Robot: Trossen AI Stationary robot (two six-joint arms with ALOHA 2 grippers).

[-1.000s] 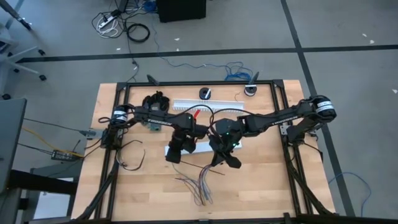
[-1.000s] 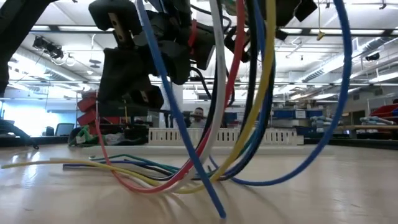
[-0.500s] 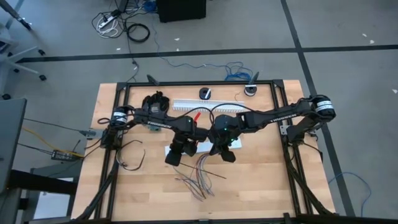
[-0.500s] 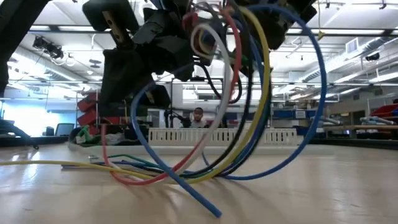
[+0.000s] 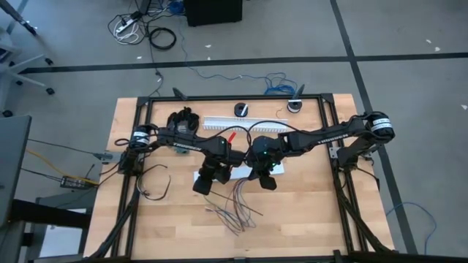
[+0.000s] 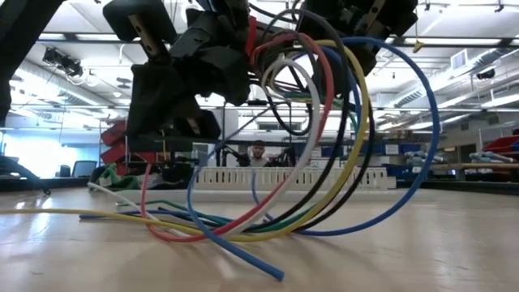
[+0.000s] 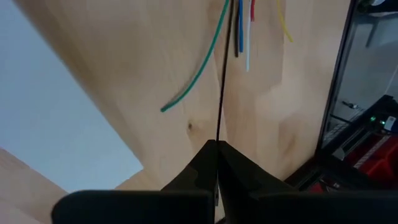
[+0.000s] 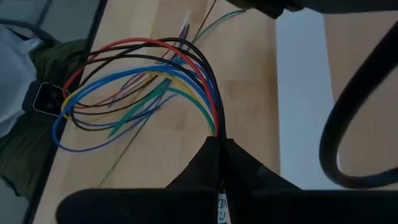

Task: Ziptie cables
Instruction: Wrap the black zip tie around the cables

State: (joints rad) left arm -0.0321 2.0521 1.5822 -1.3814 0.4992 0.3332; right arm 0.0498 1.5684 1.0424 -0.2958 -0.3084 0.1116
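Cables (image 8: 143,81), a loose bundle of thin red, blue, black, yellow and green wires, arch up from the light wooden table (image 5: 314,204) near its centre, their free ends fanned toward six o'clock in my overhead view. I see the right gripper (image 8: 219,144) clenched on the gathered end of that bundle, just right of centre. At about nine o'clock from it, the left gripper (image 7: 216,144) is pinched tight on a single thin black strand (image 7: 222,68). Behind both, toward twelve o'clock, lies the white slotted plastic duct (image 5: 219,124), and a flat white sheet (image 5: 238,172) sits under the arms
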